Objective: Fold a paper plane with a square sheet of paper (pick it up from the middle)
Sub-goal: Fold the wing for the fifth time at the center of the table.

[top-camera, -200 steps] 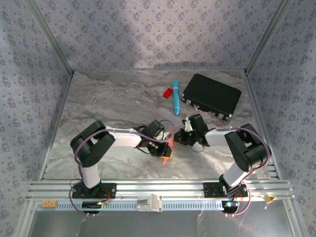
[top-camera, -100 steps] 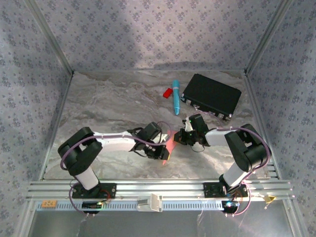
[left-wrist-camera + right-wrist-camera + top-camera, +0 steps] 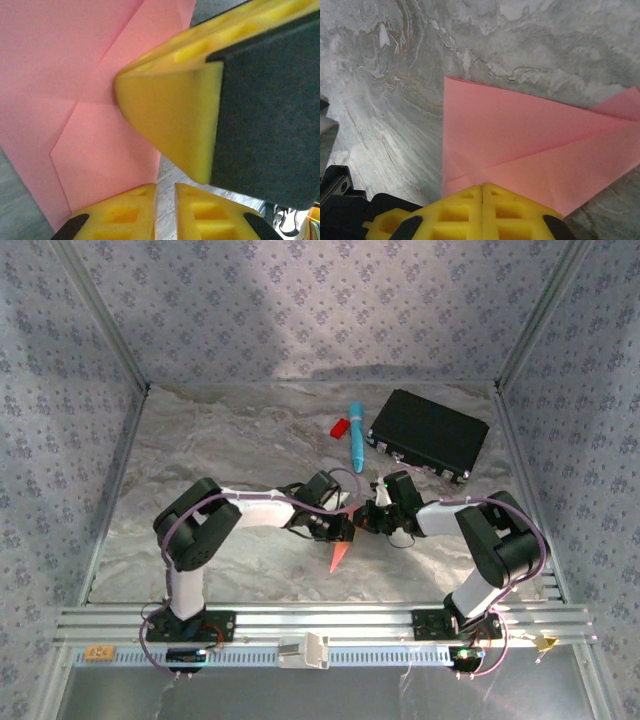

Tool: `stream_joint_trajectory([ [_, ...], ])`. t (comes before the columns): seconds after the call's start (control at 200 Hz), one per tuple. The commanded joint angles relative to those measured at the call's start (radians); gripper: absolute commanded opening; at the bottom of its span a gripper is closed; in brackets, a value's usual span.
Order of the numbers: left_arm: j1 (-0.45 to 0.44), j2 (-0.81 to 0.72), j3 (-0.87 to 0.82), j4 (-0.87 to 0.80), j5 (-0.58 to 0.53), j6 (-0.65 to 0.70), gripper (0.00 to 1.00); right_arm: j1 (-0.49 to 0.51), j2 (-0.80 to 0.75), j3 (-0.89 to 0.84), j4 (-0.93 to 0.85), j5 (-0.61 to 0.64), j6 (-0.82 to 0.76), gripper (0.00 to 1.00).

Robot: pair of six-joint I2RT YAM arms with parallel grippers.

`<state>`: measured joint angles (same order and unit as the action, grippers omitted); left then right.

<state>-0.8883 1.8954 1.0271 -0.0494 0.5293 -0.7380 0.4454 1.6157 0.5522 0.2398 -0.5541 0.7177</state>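
The pink-red square sheet of paper (image 3: 338, 558) lies folded on the marble table, its narrow point toward the front rail. Crease lines and overlapping flaps show on the paper (image 3: 75, 100) in the left wrist view, and in the right wrist view it (image 3: 520, 145) lies flat as a broad triangle. My left gripper (image 3: 343, 530) hovers at the sheet's edge, about halfway along. Its jaws (image 3: 165, 210) stand a narrow slit apart, with bare table in the gap. My right gripper (image 3: 366, 520) is shut. Its tips (image 3: 482, 192) rest at the paper's edge, and one finger (image 3: 170, 115) touches the sheet.
A blue pen (image 3: 355, 435) and a small red plastic piece (image 3: 340, 427) lie at the back, next to a black case (image 3: 428, 435). Patterned walls close in three sides. An aluminium rail (image 3: 320, 620) runs along the front edge.
My left gripper has swung right and away from the rail, up to the right gripper. The paper's point now shows in front of both grippers. The right arm has stayed put.
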Motion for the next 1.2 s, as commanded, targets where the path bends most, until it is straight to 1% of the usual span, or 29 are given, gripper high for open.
stream_joint_trajectory([
  [0.0, 0.001, 0.014, 0.017, 0.019, -0.004, 0.000, 0.17, -0.013, 0.033, -0.037, -0.077, 0.088, 0.001, 0.03],
  [0.09, -0.001, 0.009, -0.002, -0.004, -0.016, 0.006, 0.17, -0.013, 0.036, -0.037, -0.077, 0.086, 0.000, 0.03],
  [0.28, -0.007, -0.039, -0.079, -0.047, -0.027, 0.033, 0.12, -0.018, 0.037, -0.038, -0.079, 0.089, 0.001, 0.03],
  [0.425, -0.016, -0.083, -0.136, -0.064, 0.025, 0.063, 0.10, -0.019, 0.035, -0.040, -0.079, 0.091, 0.000, 0.03],
  [0.55, -0.014, -0.163, -0.181, -0.059, 0.036, 0.071, 0.10, -0.020, 0.031, -0.044, -0.067, 0.082, 0.000, 0.03],
  [0.65, -0.006, -0.225, -0.190, -0.060, -0.003, 0.064, 0.10, -0.019, 0.031, -0.039, -0.053, 0.063, -0.008, 0.03],
  [0.775, 0.013, -0.279, -0.200, -0.042, -0.078, 0.036, 0.09, -0.016, 0.025, -0.010, -0.059, 0.039, -0.031, 0.04],
  [0.829, 0.029, -0.297, -0.211, -0.034, -0.115, 0.014, 0.07, -0.014, 0.016, 0.006, -0.064, 0.027, -0.042, 0.04],
  [0.909, 0.058, -0.313, -0.238, 0.000, -0.132, -0.023, 0.06, -0.005, -0.006, 0.026, -0.074, 0.017, -0.058, 0.06],
  [0.949, 0.073, -0.317, -0.252, 0.024, -0.129, -0.039, 0.06, 0.003, -0.023, 0.036, -0.091, 0.029, -0.068, 0.08],
  [1.039, 0.099, -0.312, -0.282, 0.065, -0.104, -0.068, 0.08, 0.030, -0.064, 0.076, -0.196, 0.106, -0.081, 0.09],
  [1.049, 0.102, -0.311, -0.284, 0.069, -0.102, -0.070, 0.08, 0.033, -0.067, 0.080, -0.205, 0.115, -0.108, 0.09],
  [1.079, 0.107, -0.307, -0.290, 0.082, -0.096, -0.079, 0.08, 0.040, -0.085, 0.084, -0.229, 0.137, -0.120, 0.10],
  [1.194, 0.121, -0.290, -0.309, 0.113, -0.082, -0.113, 0.13, 0.045, -0.158, 0.050, -0.242, 0.186, -0.097, 0.10],
])
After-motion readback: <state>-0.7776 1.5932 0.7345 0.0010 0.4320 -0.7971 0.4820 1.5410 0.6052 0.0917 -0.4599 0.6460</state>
